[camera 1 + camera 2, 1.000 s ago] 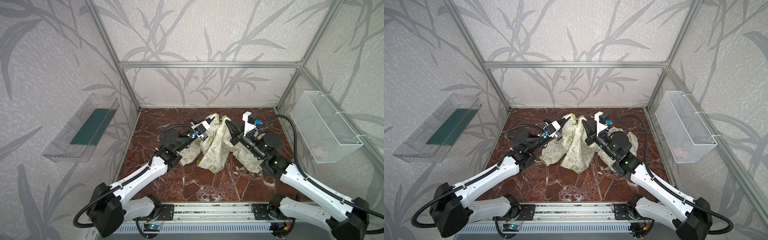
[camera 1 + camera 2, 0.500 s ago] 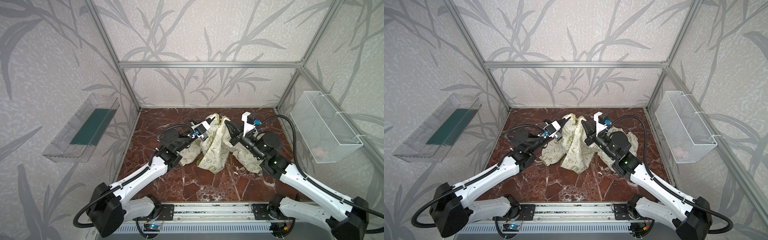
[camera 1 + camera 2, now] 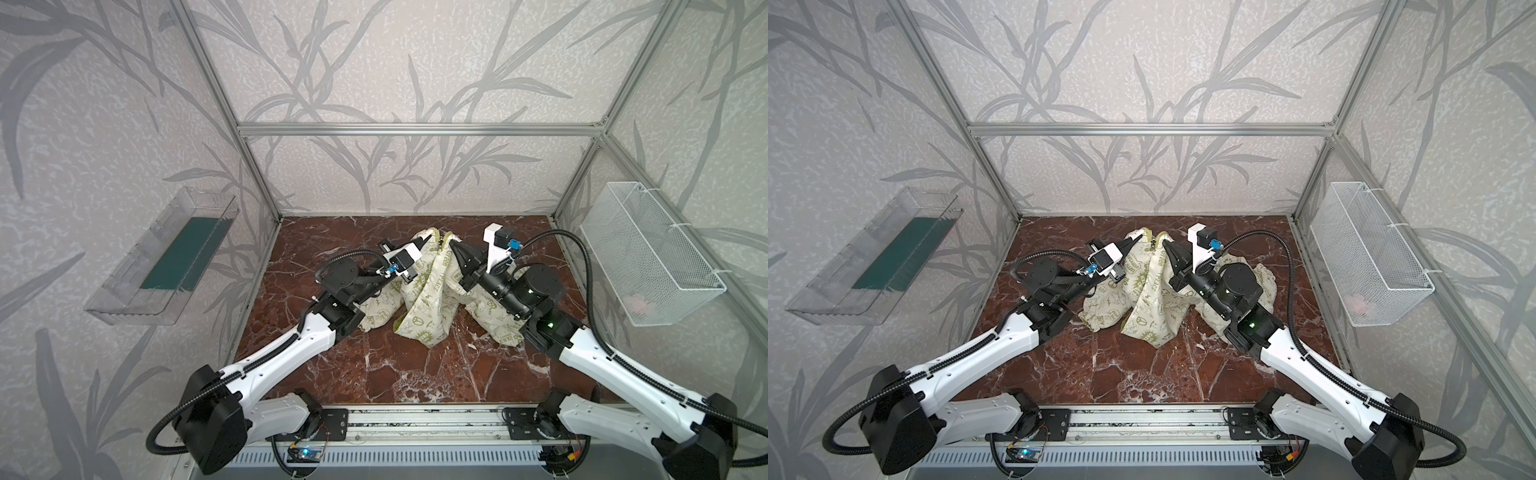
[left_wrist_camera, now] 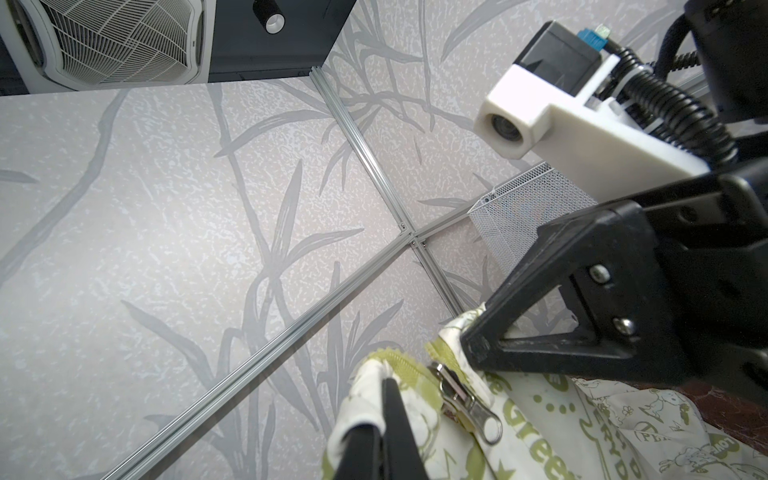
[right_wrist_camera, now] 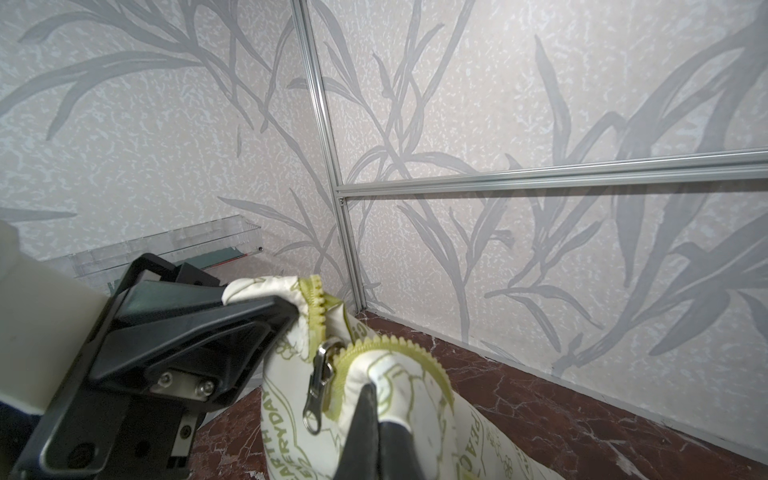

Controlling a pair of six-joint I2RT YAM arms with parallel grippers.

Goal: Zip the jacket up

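The left claw (image 3: 426, 240) is clamped on 1 top edge of the small cream fabric jacket (image 3: 432, 291) printed with olive-green doodles; the right claw (image 3: 454, 246) pinches the other edge. The jacket hangs between them, lifted over the red-brown marble tabletop (image 3: 374, 365), its silver zipper pull (image 5: 318, 395) dangling.

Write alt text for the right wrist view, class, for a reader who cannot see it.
Two black pincers, the left pincer and the right pincer, each pinch one top corner of a cream jacket with green print, held up above a dark red marble table. Between them hangs a silver zipper pull on green teeth, which part above it.
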